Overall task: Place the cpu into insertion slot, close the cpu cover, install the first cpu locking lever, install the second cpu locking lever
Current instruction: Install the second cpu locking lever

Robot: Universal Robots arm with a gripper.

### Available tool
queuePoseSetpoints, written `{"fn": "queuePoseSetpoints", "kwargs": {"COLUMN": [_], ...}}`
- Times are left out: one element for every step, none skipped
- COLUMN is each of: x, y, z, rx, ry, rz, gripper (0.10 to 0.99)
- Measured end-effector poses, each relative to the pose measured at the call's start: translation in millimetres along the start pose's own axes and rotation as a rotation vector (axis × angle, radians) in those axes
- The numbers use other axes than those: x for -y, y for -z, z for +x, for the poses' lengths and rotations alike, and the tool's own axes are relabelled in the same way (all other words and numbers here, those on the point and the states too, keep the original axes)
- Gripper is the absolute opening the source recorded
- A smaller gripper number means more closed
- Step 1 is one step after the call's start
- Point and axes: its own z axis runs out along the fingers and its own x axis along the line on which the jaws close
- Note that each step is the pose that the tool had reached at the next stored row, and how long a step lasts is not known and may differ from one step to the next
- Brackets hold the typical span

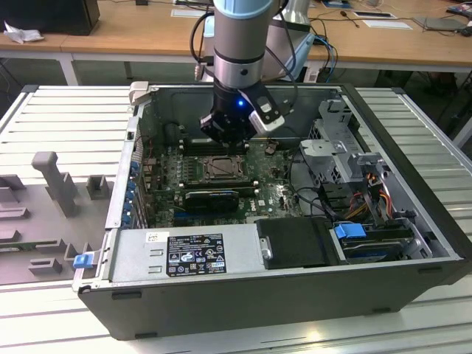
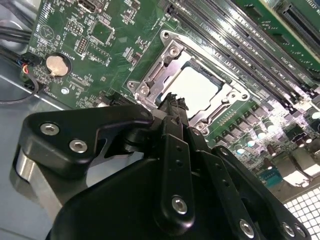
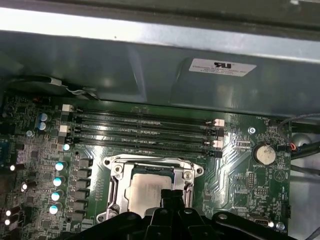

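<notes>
- The gripper (image 2: 172, 102) hangs over the insertion slot (image 2: 192, 82), its fingers pressed together and holding nothing, tips just above the slot's edge.
- The cpu (image 3: 150, 192) lies in the slot, framed by the lowered cpu cover (image 3: 116, 175).

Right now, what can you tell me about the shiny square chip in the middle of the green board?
The cpu is a small flat square with a pale silvery-grey top that looks like metal. It lies flat in the insertion slot, with the grey metal cpu cover framing it so its top shows through the window. In both wrist views the black gripper hangs over one edge of it; whether they touch is unclear.
</notes>
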Motion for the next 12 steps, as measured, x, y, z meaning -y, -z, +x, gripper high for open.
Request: {"fn": "queuePoseSetpoints", "kwargs": {"x": [0.9, 1.9, 2.4, 3.1, 3.5, 4.0, 4.9, 6.4, 7.4, 7.7, 7.9, 7.9], "y": [0.1, 0.2, 0.2, 0.3, 0.4, 0.4, 0.5, 0.6, 0.7, 0.8, 0.9, 1.7], "z": [0.1, 0.1, 0.2, 0.2, 0.2, 0.3, 0.3, 0.4, 0.5, 0.6, 0.6, 0.6], "rx": [-0.0001, -0.0001, 0.0, -0.0001, -0.0001, 0.0, -0.0001, -0.0001, 0.0, 0.0, 0.0, -0.0002], "ry": [0.0, 0.0, 0.0, 0.0, 0.0, 0.0, 0.0, 0.0, 0.0, 0.0, 0.0, 0.0], "rz": [0.0, 0.0, 0.0, 0.0, 0.0, 0.0, 0.0, 0.0, 0.0, 0.0, 0.0, 0.0], "gripper": [0.106, 0.106, 0.106, 0.106, 0.106, 0.106, 0.106, 0.106, 0.106, 0.106, 0.106, 0.106]}}
